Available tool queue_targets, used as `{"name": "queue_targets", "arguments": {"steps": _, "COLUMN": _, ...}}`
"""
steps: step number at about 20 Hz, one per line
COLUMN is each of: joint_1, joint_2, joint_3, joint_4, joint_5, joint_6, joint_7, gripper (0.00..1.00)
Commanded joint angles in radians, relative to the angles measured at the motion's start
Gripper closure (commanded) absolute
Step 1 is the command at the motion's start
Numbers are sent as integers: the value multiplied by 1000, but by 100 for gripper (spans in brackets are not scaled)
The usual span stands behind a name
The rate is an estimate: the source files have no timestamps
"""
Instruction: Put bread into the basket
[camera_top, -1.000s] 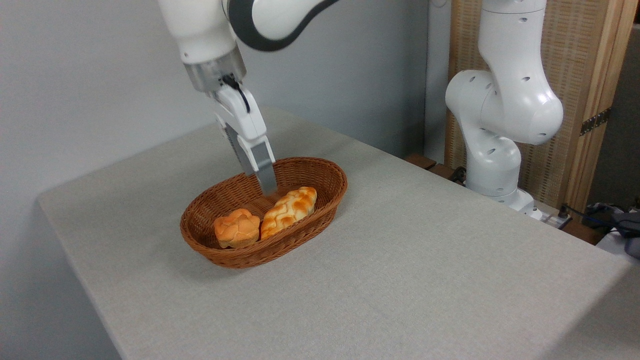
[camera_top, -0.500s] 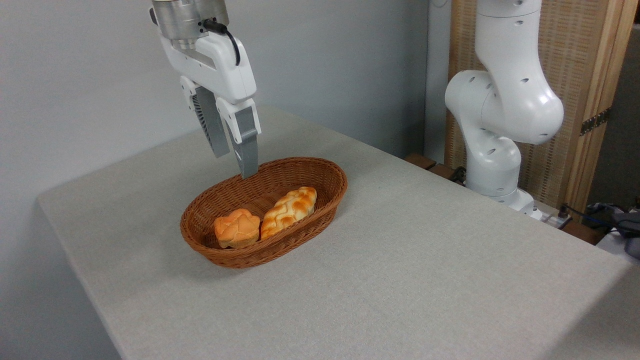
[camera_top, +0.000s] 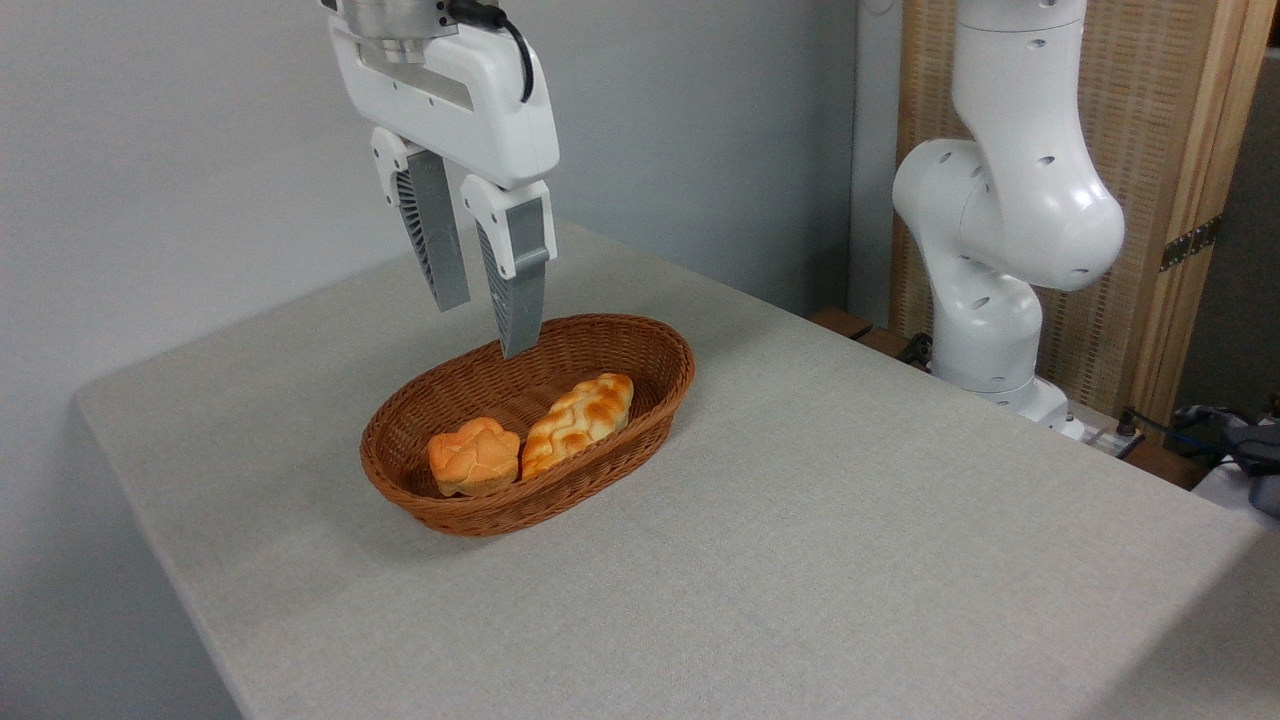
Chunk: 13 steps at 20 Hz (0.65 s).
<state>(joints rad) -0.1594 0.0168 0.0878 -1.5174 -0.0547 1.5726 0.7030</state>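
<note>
Fingers (camera_top: 440, 240) of the gripper (camera_top: 485, 325) are spread apart and empty, hanging above the far-left part of the basket (camera_top: 640, 425) with clear air between their tips and the rim. Inside the basket, toward its near-left end, lies a small round bun (camera_top: 474, 456). Just beside it on the right, touching or nearly so, the bread (camera_top: 579, 419) rests along the basket floor, angled toward the far-right end, fully within the rim. The basket itself sits on the bench (camera_top: 850, 560) nearer the left edge than the right, with the arm's base (camera_top: 985, 340) standing off the far-right edge. Judged from this layout, placement is complete and the step in hand is withdrawal. The next move calls only for a lift clear of the basket without touching rim or contents.
</note>
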Motion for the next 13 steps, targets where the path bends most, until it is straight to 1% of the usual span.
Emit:
{"name": "queue_targets", "arguments": {"steps": 1, "joint_1": 17, "joint_2": -28, "joint_3": -26, "joint_4": -43, "joint_5": -19, "joint_6": -16, "joint_7": -2, "gripper": 0}}
{"name": "queue_targets", "arguments": {"steps": 3, "joint_1": 20, "joint_2": -47, "joint_3": -26, "joint_4": -73, "joint_5": -28, "joint_6": -6, "joint_7": -3, "gripper": 0}}
{"name": "queue_targets", "arguments": {"steps": 5, "joint_1": 34, "joint_2": -54, "joint_3": -34, "joint_4": -79, "joint_5": -39, "joint_6": 4, "joint_7": -14, "gripper": 0}}
{"name": "queue_targets", "arguments": {"steps": 7, "joint_1": 73, "joint_2": -54, "joint_3": -63, "joint_4": -79, "joint_5": -54, "joint_6": 4, "joint_7": -40, "gripper": 0}}
{"name": "queue_targets", "arguments": {"steps": 13, "joint_1": 80, "joint_2": -51, "joint_3": -63, "joint_4": -72, "joint_5": -45, "joint_6": -13, "joint_7": -25, "gripper": 0}}
